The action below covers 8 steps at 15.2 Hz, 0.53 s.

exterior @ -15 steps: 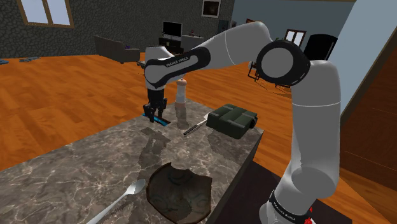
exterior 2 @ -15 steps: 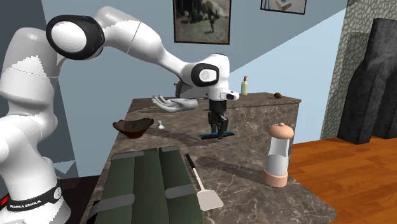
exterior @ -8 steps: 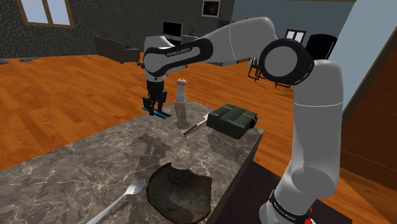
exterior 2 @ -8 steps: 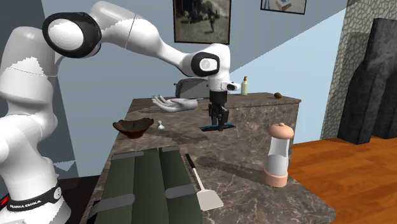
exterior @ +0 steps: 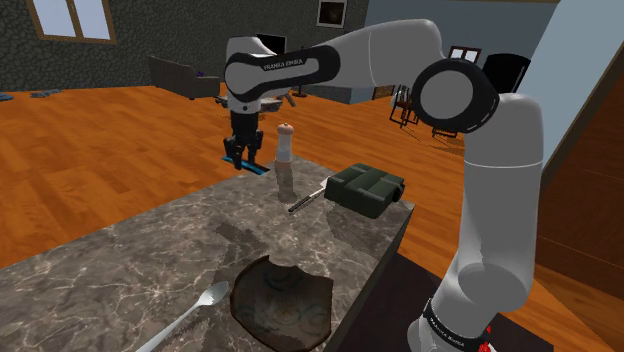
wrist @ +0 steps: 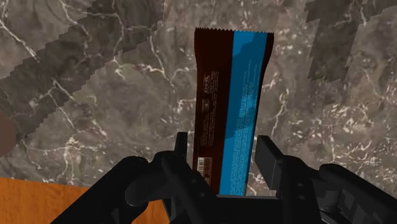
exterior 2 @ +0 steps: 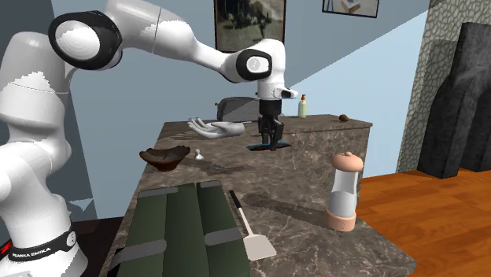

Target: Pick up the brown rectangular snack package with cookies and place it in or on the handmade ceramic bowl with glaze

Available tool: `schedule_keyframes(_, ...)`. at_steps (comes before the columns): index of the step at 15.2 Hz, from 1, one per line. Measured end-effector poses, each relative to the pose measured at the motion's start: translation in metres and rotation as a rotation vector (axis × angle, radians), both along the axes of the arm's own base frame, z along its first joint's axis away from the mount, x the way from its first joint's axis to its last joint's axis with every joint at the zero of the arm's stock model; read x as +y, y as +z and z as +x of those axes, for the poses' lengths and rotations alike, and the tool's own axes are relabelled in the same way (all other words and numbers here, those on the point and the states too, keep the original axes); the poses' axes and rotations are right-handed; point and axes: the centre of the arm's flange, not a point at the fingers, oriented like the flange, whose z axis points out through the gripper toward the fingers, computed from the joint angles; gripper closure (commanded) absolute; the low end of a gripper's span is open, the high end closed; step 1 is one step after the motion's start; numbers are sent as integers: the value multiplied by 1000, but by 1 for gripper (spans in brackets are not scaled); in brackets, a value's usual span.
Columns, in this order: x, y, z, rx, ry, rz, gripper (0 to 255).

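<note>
My gripper (exterior: 243,156) hangs above the far part of the marble counter, shut on the middle of the snack package (exterior: 253,167), a flat brown and blue wrapper. In the wrist view the package (wrist: 232,95) juts out from between the fingers (wrist: 182,150), with the counter below it. From the second exterior view the gripper (exterior 2: 270,142) holds the package (exterior 2: 266,147) level, a little above the stone. The dark brown ceramic bowl (exterior: 283,300) stands near the counter's front edge in the shoulder view, far from the gripper. The same bowl (exterior 2: 165,156) sits left of the gripper in the second exterior view.
A pepper mill (exterior: 285,143) stands well apart from the gripper. A dark green bag (exterior: 366,188) and a spatula (exterior: 308,198) lie to the shoulder view's right. A spoon (exterior: 190,310) lies beside the bowl. A small bottle (exterior 2: 302,106) stands at the counter's far end.
The gripper has risen off the counter with the package in it and drifted toward the counter's far edge. The bowl and the other things have not moved.
</note>
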Motion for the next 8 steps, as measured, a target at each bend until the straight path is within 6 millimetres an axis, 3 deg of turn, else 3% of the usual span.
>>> schedule_keyframes(4, 2, 20, 0, 0, 0, 0, 255)
schedule_keyframes(8, 17, 28, -33, 1, 1, 0, 255)
